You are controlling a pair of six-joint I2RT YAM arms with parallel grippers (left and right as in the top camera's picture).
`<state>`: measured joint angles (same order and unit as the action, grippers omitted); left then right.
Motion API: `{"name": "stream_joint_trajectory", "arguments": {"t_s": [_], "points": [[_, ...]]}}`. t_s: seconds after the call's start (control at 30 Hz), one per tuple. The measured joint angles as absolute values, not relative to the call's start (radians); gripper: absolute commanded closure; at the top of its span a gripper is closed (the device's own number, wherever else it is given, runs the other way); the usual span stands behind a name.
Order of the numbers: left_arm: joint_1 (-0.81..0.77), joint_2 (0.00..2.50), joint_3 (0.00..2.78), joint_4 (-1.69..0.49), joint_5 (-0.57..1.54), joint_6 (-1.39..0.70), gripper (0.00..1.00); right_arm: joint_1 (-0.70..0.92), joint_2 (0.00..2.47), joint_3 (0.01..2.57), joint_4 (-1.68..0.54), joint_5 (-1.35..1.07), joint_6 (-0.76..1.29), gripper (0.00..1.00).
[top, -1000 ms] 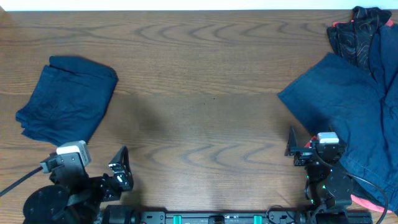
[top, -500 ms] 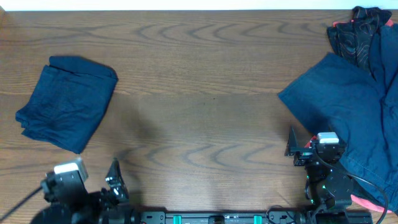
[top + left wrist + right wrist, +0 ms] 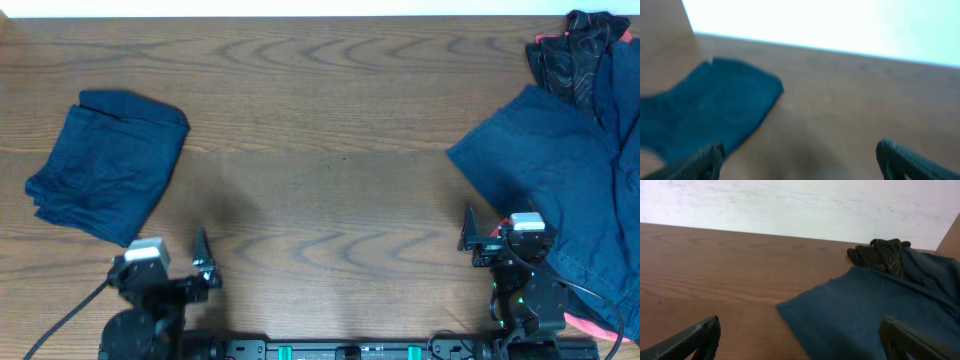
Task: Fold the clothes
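A folded navy garment (image 3: 105, 165) lies at the table's left; the left wrist view shows it (image 3: 710, 107) ahead and to the left. A larger, spread-out navy garment (image 3: 560, 170) lies at the right, and its near corner shows in the right wrist view (image 3: 875, 310). My left gripper (image 3: 203, 265) is open and empty near the front edge, below and right of the folded garment; its jaws stand wide apart over bare wood (image 3: 800, 152). My right gripper (image 3: 478, 240) is open and empty at the spread garment's left edge (image 3: 800, 330).
A black patterned garment with red trim (image 3: 578, 45) is bunched at the far right corner, partly on the navy cloth; it also shows in the right wrist view (image 3: 880, 252). The wooden table (image 3: 330, 150) runs between the two garments. A pale wall lies beyond the far edge.
My left arm has lowered and turned, so its gripper now points up the table. The right arm and both garments have not moved.
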<state>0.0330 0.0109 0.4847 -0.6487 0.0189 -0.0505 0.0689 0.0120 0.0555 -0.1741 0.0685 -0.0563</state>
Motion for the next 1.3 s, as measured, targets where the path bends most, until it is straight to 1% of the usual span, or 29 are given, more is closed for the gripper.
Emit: {"name": "stream_joint_trajectory", "arguments": {"t_s": [0.23, 0.43, 0.5, 0.7, 1.3], "points": [[0.033, 0.010, 0.249, -0.281, 0.019, -0.048, 0.02, 0.069, 0.011, 0.056, -0.175, 0.068, -0.056, 0.01], [0.033, 0.010, 0.079, -0.026, 0.023, -0.027, 0.02, 0.069, 0.011, 0.056, -0.175, 0.068, -0.056, 0.01], [0.033, 0.010, 0.032, 0.023, 0.030, -0.008, 0.02, 0.069, 0.011, 0.056, -0.175, 0.068, -0.056, 0.01], [0.033, 0.010, 0.012, -0.019, 0.054, 0.058, 0.02, 0.069, 0.011, 0.056, -0.174, 0.068, -0.056, 0.01], [0.033, 0.010, 0.012, -0.019, 0.057, 0.080, 0.02, 0.069, 0.011, 0.056, -0.174, 0.068, -0.056, 0.01]]}}
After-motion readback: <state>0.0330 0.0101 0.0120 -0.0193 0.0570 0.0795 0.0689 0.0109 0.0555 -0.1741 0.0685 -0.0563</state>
